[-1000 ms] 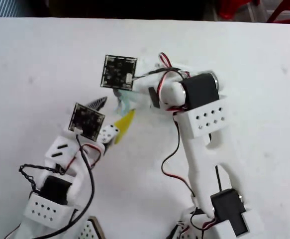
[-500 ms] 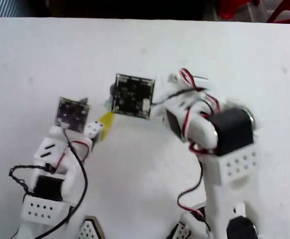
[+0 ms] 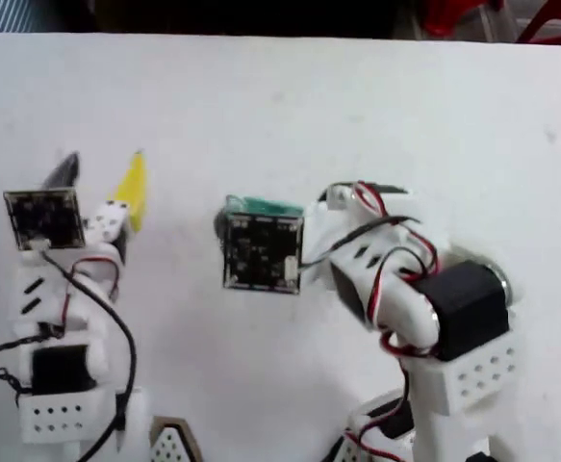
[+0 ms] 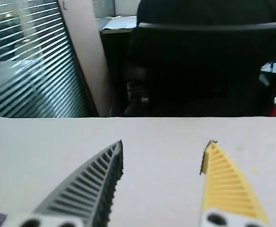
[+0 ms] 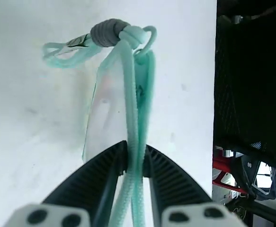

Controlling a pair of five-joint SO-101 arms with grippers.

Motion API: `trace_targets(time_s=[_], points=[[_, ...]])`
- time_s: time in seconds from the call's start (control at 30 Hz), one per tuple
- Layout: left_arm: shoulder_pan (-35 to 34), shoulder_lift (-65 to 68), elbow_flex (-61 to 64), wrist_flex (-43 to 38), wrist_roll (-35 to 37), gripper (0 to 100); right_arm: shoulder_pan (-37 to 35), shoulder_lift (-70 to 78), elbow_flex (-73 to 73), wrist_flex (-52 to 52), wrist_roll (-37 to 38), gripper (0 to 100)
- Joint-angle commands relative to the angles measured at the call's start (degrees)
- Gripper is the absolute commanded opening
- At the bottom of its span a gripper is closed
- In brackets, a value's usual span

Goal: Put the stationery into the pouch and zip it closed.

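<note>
Table point(image 3: 405, 96) white, 2 arms on it: left arm point(image 3: 59, 318) at one side, right arm point(image 3: 424, 308) nearer the middle, well apart.

Pouch point(image 5: 104, 109) is the teal translucent one, at the right arm's tip and just above or on the table. Can't tell which, and can't tell if any stationery is inside.

Right gripper point(image 5: 135, 145): jaws narrow, clamped on the pouch's teal cord point(image 5: 130, 94) and the pouch edge beside it. Left gripper point(image 4: 165, 143): jaws wide, nothing between them, pointing at bare table.

Step, my read: pouch handling, right arm has it secured and zip state is unclear. Next move likely calls for bringing the left gripper in across the gap to brace the pouch or take the pull, without the right letting go.

View split: high view gives layout, with a teal sliver of pouch point(image 3: 261, 205) poking past the right wrist's camera board point(image 3: 259, 252). Right wrist view adds the grip itself, plus the grey knot point(image 5: 107, 32) on the cord loop.
</note>
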State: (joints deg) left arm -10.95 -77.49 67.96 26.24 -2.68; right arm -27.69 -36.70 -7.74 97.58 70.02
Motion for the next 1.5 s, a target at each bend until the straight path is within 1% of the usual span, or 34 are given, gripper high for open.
trace_targets(time_s=[0.0, 0.07, 0.17, 0.23, 0.3, 0.4, 0.5, 0.6, 0.67, 0.73, 0.87, 1.17, 1.27, 1.37, 1.47], points=[[10.2, -0.2, 3.7, -5.5, 2.0, 28, -1.9, -3.1, -0.7, 0.9, 0.4, 1.7], [14.9, -0.2, 5.2, -4.0, 2.0, 28, -1.8, -2.8, -0.7, 0.9, 0.4, 1.7], [20.9, -0.3, 5.0, 1.8, 2.0, 28, -1.6, -1.6, -0.6, 0.9, 0.4, 1.7], [23.7, -0.4, 4.0, 4.9, 1.8, 28, -1.7, -0.9, -0.7, 0.9, 0.5, 1.7], [24.8, -0.4, 1.5, 9.5, 1.9, 28, -1.6, 0.0, -0.7, 0.4, 0.5, 1.7], [25.0, -2.7, -3.7, 18.9, 2.0, 28, -1.3, 2.1, -0.7, -1.2, 0.2, 1.7], [25.3, -8.7, -6.2, 26.8, 1.8, 28, -1.3, 4.4, -0.7, -2.1, 0.1, 1.7], [25.4, -17.5, -5.1, 31.3, 1.8, 28, -1.4, 6.3, -0.8, -2.8, 0.0, 1.8], [26.1, -23.5, -3.1, 32.3, 1.8, 28, -1.8, 7.3, -0.8, -2.8, -0.1, 1.8], [29.2, -28.1, -0.1, 32.3, 1.8, 28, -1.9, 8.0, -0.8, -2.9, -0.6, 1.8], [36.1, -26.5, 4.8, 28.9, 1.8, 28, -3.9, 8.4, -0.8, -3.1, -0.8, 1.8], [37.1, -25.9, 4.9, 24.4, 1.8, 28, -4.4, 8.4, -0.8, -3.2, -0.8, 1.8], [37.0, -25.9, 4.7, 25.8, 1.8, 28, -4.0, 8.5, -0.7, -4.4, -1.8, 1.8], [37.1, -26.2, 4.3, 29.7, 1.8, 28, -3.9, 8.5, -0.7, -5.8, -4.0, 1.8], [37.2, -26.2, 4.2, 30.2, 1.8, 28, -4.3, 8.6, -0.7, -6.0, -4.2, 1.8]])
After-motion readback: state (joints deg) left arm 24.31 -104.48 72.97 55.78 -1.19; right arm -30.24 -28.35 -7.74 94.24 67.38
